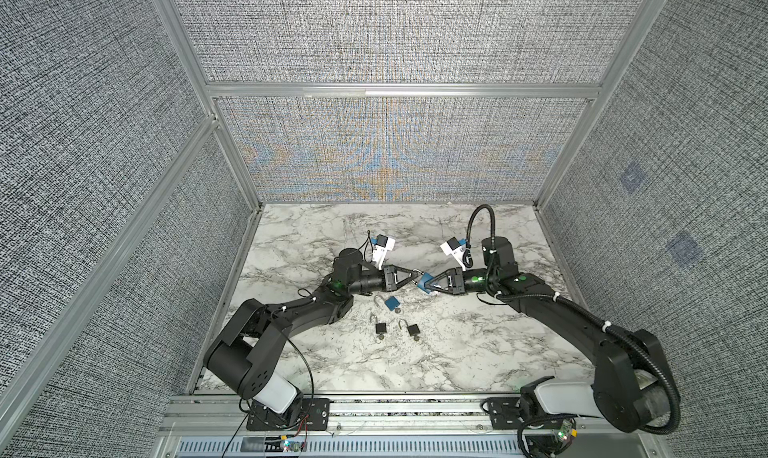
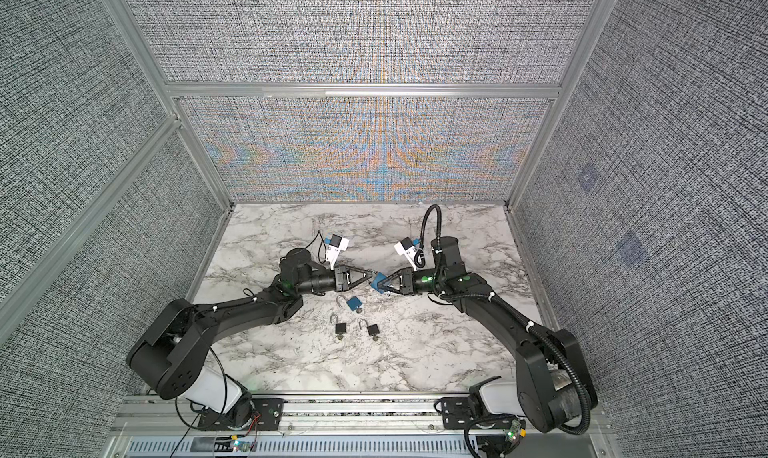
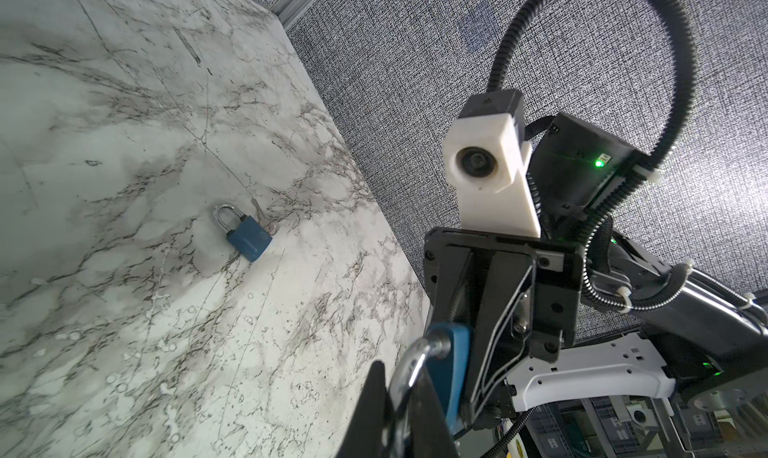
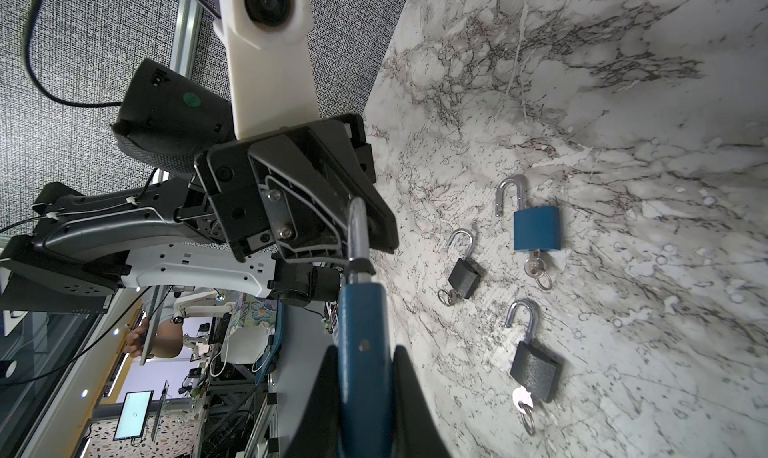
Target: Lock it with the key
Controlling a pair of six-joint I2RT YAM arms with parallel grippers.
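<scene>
In both top views the two arms meet at mid-frame, above the marbled counter (image 1: 332,364). Between them, clear of the counter, hangs the held blue padlock (image 1: 424,284) (image 2: 377,283). The right gripper (image 1: 429,287) is clamped on its blue body, and the left gripper (image 1: 417,274) is pinched tight on its shackle. Just below them in the frame, the open blue padlock (image 1: 390,303) (image 2: 354,303) lies flat with its shackle swung out. Lower again, two black padlocks (image 1: 380,329) (image 1: 414,330) lie side by side, also with open shackles.

In the left wrist view, the dark fingers of the left gripper (image 3: 401,402) are closed on the silver shackle (image 3: 415,364). The blue body sits just behind it, in the right gripper. A third blue padlock (image 3: 248,237) lies flat on the counter, well apart from both grippers. Its shackle looks seated at both ends.

In the right wrist view, the right gripper (image 4: 365,393) clasps the broad faces of the held blue padlock (image 4: 361,343). The shackle (image 4: 356,231) runs straight into the closed left gripper (image 4: 359,250). A key (image 4: 533,264) with a ring stands in the base of the open blue padlock (image 4: 536,229). Each of the black padlocks (image 4: 465,275) (image 4: 536,370) also carries one in its base. No view shows a key on the held blue padlock.
</scene>
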